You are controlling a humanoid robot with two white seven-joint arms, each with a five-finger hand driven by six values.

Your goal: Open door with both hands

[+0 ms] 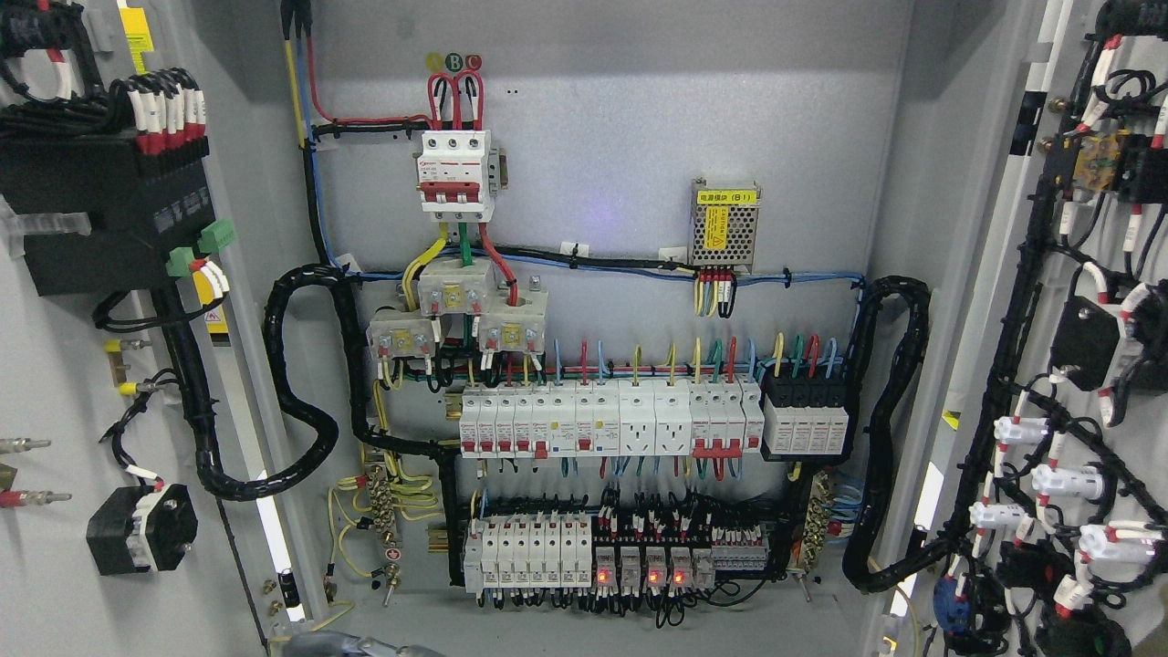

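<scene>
We look straight into an open electrical cabinet (602, 182), its grey back panel filling the middle of the frame. Both doors stand swung wide: the left door (55, 365) takes up the left edge of the frame, its inner face carrying a black component block (100, 210) and wiring, and the right door (1095, 365) takes up the right edge, its inner face crowded with black cable bundles and white-capped parts.

Of the robot we see only a sliver: a grey, blurred shape (347, 646) at the bottom edge, left of the middle. We cannot tell whether it is a hand or part of an arm, nor how any fingers are set. It touches neither door as far as we can see.

Inside, a red-and-white main breaker (453, 173) sits in the upper middle, a metal power supply (724, 224) with a yellow label to its right, a long row of white breakers (607, 420) across the centre, and a lower row of relays (639, 566) with small red lights lit.
</scene>
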